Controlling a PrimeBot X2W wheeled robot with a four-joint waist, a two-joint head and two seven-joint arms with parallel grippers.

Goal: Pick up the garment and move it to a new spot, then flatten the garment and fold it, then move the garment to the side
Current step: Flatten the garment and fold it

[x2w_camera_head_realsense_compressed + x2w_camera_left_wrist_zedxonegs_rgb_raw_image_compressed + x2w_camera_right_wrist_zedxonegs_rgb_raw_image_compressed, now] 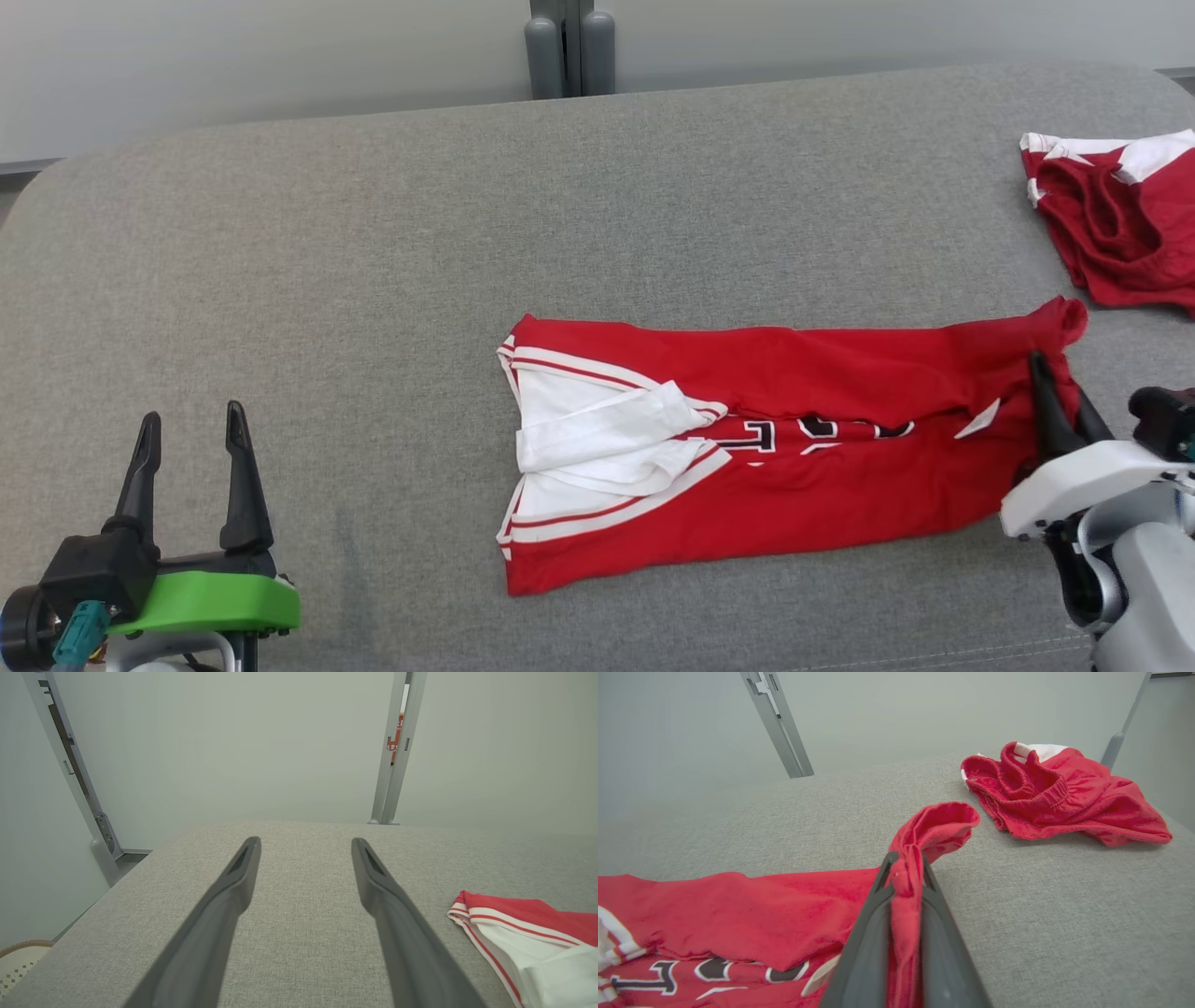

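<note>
1. The folded red garment [794, 439] lies mid-bench [373, 280], and the right claw [1053, 373] is clamped tight on its bunched right corner
2. That pinch looks thin, so a sideways drag could slip it free or undo the fold
3. The other red garment [1120, 215] lies near and could get overlapped
4. The left claw [191, 415] hangs wide open and empty, so the far end would trail unsupported

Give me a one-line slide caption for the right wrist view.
Right gripper shut on a bunched edge of the folded red jersey, red shorts crumpled beyond on the grey cushioned surface.
</note>
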